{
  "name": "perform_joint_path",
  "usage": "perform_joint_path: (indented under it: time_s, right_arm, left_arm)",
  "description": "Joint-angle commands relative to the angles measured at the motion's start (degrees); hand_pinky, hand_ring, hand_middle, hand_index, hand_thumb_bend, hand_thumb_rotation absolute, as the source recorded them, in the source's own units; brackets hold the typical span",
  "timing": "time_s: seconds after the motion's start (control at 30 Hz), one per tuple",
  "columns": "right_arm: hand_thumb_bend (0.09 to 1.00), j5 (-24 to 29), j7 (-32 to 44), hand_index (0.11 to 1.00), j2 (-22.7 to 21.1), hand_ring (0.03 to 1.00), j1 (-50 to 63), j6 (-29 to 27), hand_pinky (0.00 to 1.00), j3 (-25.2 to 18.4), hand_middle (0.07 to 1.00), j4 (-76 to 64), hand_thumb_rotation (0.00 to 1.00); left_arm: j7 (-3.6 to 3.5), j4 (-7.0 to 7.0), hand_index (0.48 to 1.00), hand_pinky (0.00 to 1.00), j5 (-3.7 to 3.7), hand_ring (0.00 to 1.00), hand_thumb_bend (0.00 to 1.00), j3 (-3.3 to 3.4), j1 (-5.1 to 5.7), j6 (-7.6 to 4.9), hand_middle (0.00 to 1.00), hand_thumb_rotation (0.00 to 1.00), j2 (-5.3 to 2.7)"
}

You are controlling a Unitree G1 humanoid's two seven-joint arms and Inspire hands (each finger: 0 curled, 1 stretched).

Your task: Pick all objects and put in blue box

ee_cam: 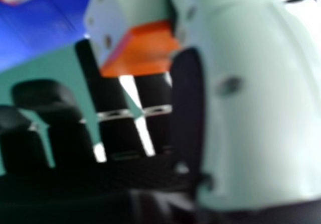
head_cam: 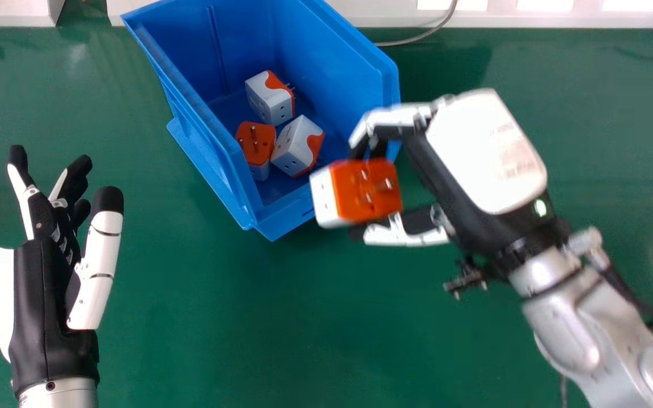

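Orange-and-white plug adapter [head_cam: 365, 191] sits pinched between thumb and curled fingers of the right hand [head_cam: 474, 153], just right of centre, beside the near corner of the blue box [head_cam: 272, 218]. Three similar adapters [head_cam: 295, 146] lie inside the box, upper centre; the left hand [head_cam: 49, 283], lower left, is relaxed open.

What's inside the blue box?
Three orange-and-white adapters sit on the floor of the box. The floor under them is covered, as is part behind the near right wall.
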Motion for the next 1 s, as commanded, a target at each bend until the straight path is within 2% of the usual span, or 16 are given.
perform_joint_path:
  time_s: [0.0,0.13,0.27,0.47,0.5,0.57,0.63,0.7,0.77,0.87,0.97]
  right_arm:
    - [0.483,0.2,-0.1,0.469,1.9,0.101,-4.5,1.71,0.07,-0.72,0.154,0.46,0.16]
    - [0.484,-0.38,0.1,0.469,3.91,0.097,-10.87,3.99,0.06,0.16,0.154,4.59,0.16]
    - [0.484,-3.59,-3.98,0.469,5.95,0.086,-19.03,4.71,0.05,2.26,0.14,13.0,0.16]
    - [0.487,-4.77,-5.59,0.469,10.0,0.08,-30.93,6.98,0.04,5.38,0.138,26.95,0.15]
    - [0.488,-4.92,-5.77,0.469,10.52,0.091,-32.91,7.3,0.05,5.98,0.151,29.62,0.15]
    - [0.488,-5.14,-6.95,0.469,11.66,0.109,-37.02,7.6,0.06,7.3,0.174,35.72,0.15]
    - [0.489,-5.06,-7.61,0.469,13.02,0.116,-40.77,8.32,0.07,8.51,0.184,41.47,0.15]
    - [0.49,-4.73,-7.17,0.469,14.56,0.128,-44.46,9.43,0.07,9.63,0.199,47.1,0.15]
    - [0.49,-4.39,-6.5,0.47,16.11,0.145,-47.81,11.14,0.09,10.66,0.223,52.15,0.15]
    - [0.493,-4.24,-5.71,0.477,18.47,0.203,-52.17,13.75,0.13,12.47,0.299,59.57,0.15]
    - [0.496,-4.22,-5.29,0.483,20.57,0.179,-54.93,14.76,0.11,14.48,0.271,65.31,0.13]
  left_arm:
    - [0.45,-0.12,0.887,0.89,0.52,0.91,0.56,0.05,-0.15,-1.52,0.89,0.74,0.15]
    - [0.52,-0.13,0.894,0.91,0.44,0.92,0.56,0.04,-0.02,-1.36,0.9,0.75,0.23]
    - [0.44,-0.39,0.906,0.93,0.18,0.93,0.55,0.05,0.12,-1.4,0.91,0.77,0.22]
    - [-0.28,-0.3,0.908,0.93,-1.11,0.93,0.56,0.08,0.15,-1.85,0.91,0.75,0.25]
    - [-0.37,-0.35,0.91,0.94,-1.15,0.94,0.56,0.05,0.24,-1.9,0.91,0.75,0.31]
    - [-0.33,-0.61,0.913,0.94,-0.74,0.94,0.55,0.03,0.46,-1.89,0.92,0.76,0.43]
    - [-0.42,-1.0,0.916,0.94,-0.89,0.94,0.54,0.07,0.71,-1.43,0.92,0.77,0.41]
    - [-0.64,-0.92,0.917,0.95,-1.16,0.94,0.56,0.18,0.95,-1.65,0.92,0.77,0.47]
    - [-0.42,-0.7,0.915,0.96,-0.56,0.94,0.59,0.31,1.14,-2.04,0.92,0.78,0.5]
    - [-0.34,-0.57,0.912,0.94,-0.31,0.94,0.62,0.32,1.38,-2.41,0.93,0.79,0.45]
    - [-0.15,-0.3,0.91,0.92,0.13,0.94,0.63,0.33,1.64,-3.3,0.93,0.79,0.45]
